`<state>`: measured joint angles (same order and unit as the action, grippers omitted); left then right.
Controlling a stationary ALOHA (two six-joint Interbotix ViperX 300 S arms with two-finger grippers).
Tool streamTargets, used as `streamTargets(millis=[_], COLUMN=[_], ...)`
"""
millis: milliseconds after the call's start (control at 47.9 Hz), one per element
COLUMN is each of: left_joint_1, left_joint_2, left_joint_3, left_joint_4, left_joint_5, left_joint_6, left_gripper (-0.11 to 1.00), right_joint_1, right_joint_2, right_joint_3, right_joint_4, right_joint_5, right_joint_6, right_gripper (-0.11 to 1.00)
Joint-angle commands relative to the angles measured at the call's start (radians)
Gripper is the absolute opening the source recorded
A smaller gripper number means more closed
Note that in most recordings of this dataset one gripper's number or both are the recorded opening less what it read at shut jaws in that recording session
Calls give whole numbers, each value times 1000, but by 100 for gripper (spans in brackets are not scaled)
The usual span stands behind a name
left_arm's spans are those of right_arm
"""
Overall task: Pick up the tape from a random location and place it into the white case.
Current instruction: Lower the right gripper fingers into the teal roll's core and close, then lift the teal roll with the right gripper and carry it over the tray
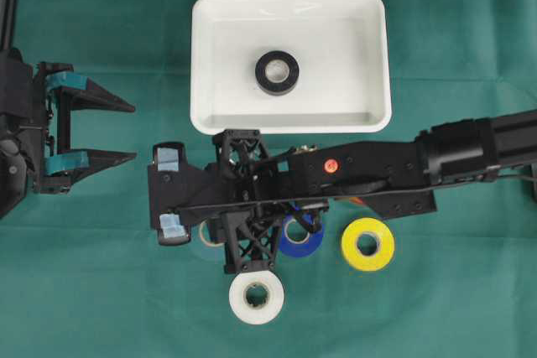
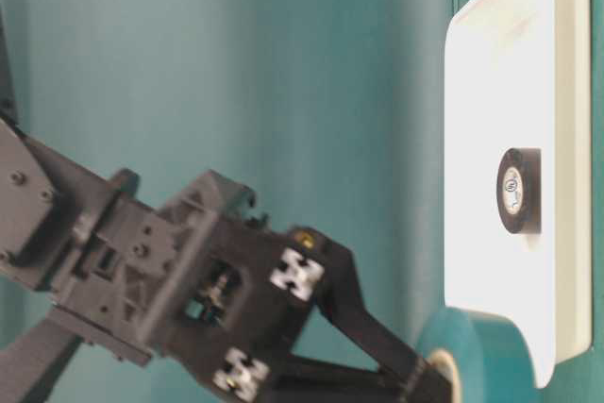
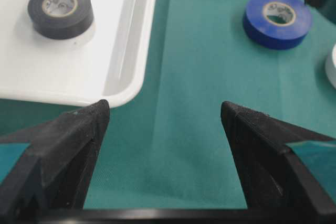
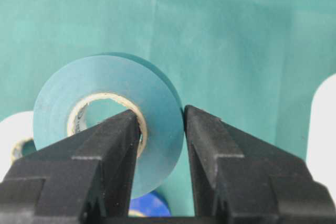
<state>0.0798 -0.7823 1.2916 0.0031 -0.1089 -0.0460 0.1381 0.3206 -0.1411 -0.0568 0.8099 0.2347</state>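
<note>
Between the right gripper's (image 4: 161,129) closed jaws, a teal tape roll (image 4: 107,114) is pinched through its wall, clear of the green cloth (image 1: 101,274). Nearby lie blue (image 1: 304,239), yellow (image 1: 367,243) and white (image 1: 256,297) rolls; the white case (image 1: 210,81) holds a black roll (image 1: 277,72). The left gripper (image 3: 165,116) hovers wide apart, empty.

A green cloth (image 1: 470,308) covers the table; it lies flat, with several faint straight fold lines.
</note>
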Motion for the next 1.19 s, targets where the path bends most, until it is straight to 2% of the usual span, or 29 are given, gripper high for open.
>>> streamTargets(millis=[0,481,1066,1170], left_joint_1=[3,3,3,3], left_joint_2=[3,3,3,3], left_joint_3=[-15,-15,-15,-15], left_joint_4=[-2,-2,-2,0], left_joint_5=[-5,-3,-3,-3], left_joint_6=[2,2,2,2], left_gripper=[84,84,84,84], right_joint_1=[-5,3,5,0], right_joint_2=[-63,-153,-156,-155], right_joint_3=[-23,-23,-21,-17], right_joint_4=[-2,-2,-2,-15], right_joint_5=[14,54,58,58], right_joint_6=[2,3,-2,-2], right_gripper=[30,30,30,30])
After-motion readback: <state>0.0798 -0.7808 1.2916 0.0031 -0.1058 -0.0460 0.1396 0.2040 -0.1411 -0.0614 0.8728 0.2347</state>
